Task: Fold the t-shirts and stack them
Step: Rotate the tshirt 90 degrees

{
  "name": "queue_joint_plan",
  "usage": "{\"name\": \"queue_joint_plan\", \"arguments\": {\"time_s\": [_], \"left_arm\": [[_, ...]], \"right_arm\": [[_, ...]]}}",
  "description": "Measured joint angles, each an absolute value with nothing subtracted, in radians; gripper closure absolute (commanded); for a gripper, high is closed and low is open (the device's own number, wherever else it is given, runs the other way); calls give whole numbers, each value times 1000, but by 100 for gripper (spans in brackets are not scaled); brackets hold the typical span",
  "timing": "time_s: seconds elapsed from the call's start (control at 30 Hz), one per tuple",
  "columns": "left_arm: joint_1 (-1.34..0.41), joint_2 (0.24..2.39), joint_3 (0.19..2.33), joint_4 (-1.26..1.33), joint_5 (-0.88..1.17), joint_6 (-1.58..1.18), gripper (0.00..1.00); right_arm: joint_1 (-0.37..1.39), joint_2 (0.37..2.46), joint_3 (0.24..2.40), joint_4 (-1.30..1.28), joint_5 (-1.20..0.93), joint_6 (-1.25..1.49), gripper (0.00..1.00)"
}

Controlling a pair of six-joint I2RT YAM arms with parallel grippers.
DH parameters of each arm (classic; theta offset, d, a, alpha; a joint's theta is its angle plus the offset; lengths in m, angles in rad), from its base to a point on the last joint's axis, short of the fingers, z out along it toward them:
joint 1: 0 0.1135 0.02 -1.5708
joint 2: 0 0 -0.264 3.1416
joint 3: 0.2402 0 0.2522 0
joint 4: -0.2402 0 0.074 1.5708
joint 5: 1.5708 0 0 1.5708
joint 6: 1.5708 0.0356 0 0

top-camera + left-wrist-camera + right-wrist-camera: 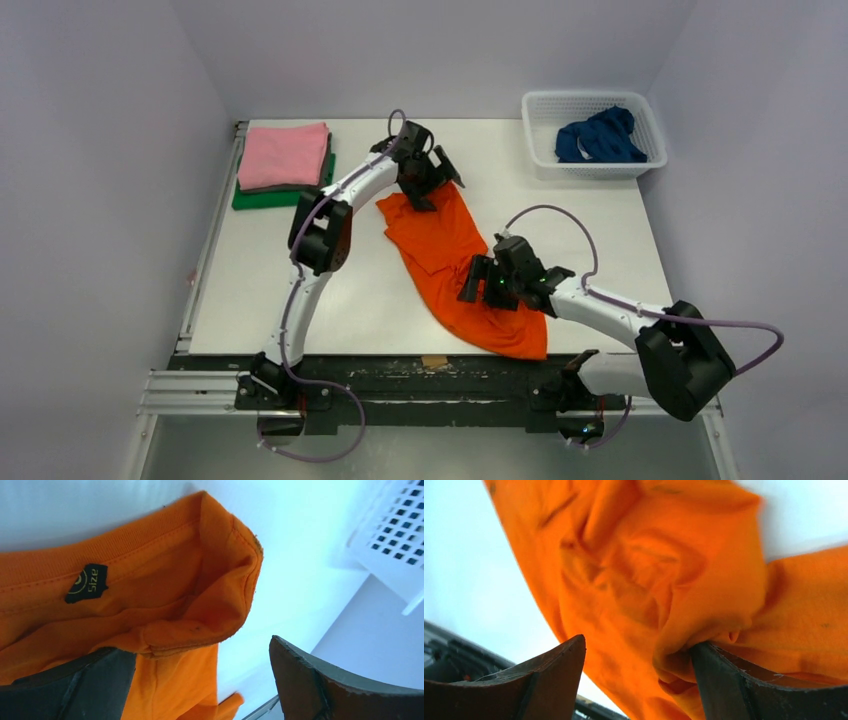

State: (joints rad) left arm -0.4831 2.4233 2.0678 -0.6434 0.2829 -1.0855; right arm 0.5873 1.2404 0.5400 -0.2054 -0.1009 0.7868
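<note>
The bright orange t-shirt (445, 255) lies crumpled in a long diagonal strip across the middle of the table. My left gripper (424, 178) is open over its far end. In the left wrist view (200, 680) the collar with a black size label (86, 583) shows, and cloth (175, 595) lies over one finger (75, 690). My right gripper (497, 282) is open over the shirt's near part. In the right wrist view (639, 680) a fold of cloth (634, 580) hangs on one finger (749, 690). The pink shirt (283, 153) tops a folded stack on dark grey (285, 187) and green (262, 199).
A white mesh basket (540, 105) stands at the back right with the dark blue shirt (600, 137) crumpled inside; its corner shows in the left wrist view (395, 535). The table's near edge has a black rail (400, 365).
</note>
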Motion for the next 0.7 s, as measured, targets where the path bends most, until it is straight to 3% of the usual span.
{"name": "queue_joint_plan", "arguments": {"time_s": [0.43,0.7], "left_arm": [[-471,2675,2392,-476,450,-1219,0],[-457,2710,2431,-409,513,-1193,0]], "right_arm": [[853,1409,686,-221,-143,803,23],[867,1246,730,-448,96,835,19]]}}
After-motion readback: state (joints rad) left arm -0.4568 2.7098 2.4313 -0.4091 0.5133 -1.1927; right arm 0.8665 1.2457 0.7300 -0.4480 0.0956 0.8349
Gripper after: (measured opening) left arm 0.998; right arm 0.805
